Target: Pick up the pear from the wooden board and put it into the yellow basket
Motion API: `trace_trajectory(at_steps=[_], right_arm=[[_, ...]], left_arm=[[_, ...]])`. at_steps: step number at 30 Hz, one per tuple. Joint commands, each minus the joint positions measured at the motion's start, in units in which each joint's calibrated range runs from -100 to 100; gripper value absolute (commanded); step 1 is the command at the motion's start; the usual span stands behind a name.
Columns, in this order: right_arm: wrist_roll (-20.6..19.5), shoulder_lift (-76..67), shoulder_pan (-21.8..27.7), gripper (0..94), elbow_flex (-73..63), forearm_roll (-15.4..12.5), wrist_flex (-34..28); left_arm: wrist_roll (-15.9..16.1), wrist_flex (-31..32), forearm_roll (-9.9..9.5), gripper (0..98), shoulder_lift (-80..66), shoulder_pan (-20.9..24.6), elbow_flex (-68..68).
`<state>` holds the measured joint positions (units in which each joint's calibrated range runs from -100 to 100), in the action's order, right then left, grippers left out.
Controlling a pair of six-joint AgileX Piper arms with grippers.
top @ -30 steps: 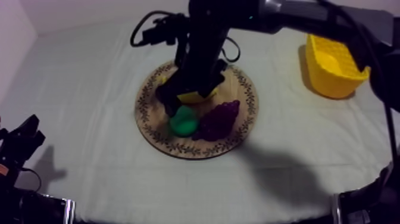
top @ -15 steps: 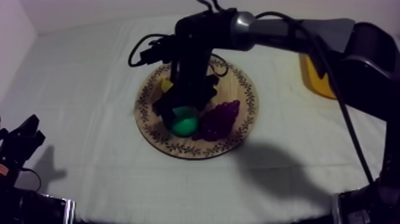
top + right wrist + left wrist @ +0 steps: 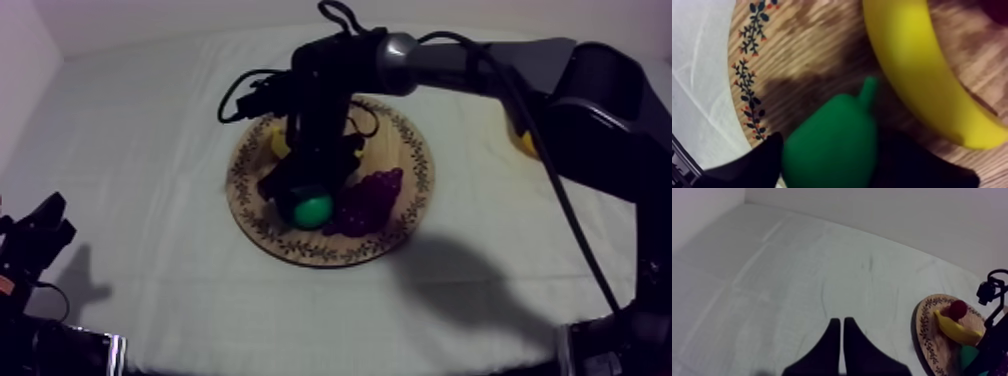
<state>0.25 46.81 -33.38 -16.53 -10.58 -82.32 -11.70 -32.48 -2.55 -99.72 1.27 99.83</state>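
Right gripper (image 3: pixel 828 150), grasping the pear (image 3: pixel 833 131), which lay on the wooden board (image 3: pixel 797 55) beside the banana (image 3: pixel 912 70); left gripper (image 3: pixel 839 322), clenched on nothing, above the desk (image 3: pixel 787 273)

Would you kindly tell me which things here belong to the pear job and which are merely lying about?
Job: pear, wooden board, yellow basket, right gripper round the pear.
Lying about: banana, bunch of grapes, small red fruit, left gripper at rest.
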Motion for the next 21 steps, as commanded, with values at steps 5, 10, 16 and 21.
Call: trace_trajectory(at_steps=[5, 10, 16, 21], right_arm=[[0.3, -0.2, 0.1, 45.6, 1.0, 0.0, 0.8], [0.2, -3.2, 0.1, 46.1, 2.7, 0.9, 0.9], [0.3, -11.8, 1.8, 48.6, 2.8, 2.5, 0.0], [1.3, -21.2, 5.4, 49.8, 4.2, 3.3, -0.1]], left_arm=[[0.0, 0.0, -0.01, 0.1, 0.0, 0.0, -0.1], [0.0, 0.0, -0.01, 0.1, 0.0, 0.0, -0.1], [0.0, 0.0, -0.01, 0.1, 0.0, 0.0, -0.1], [0.0, 0.0, -0.01, 0.1, 0.0, 0.0, -0.1]])
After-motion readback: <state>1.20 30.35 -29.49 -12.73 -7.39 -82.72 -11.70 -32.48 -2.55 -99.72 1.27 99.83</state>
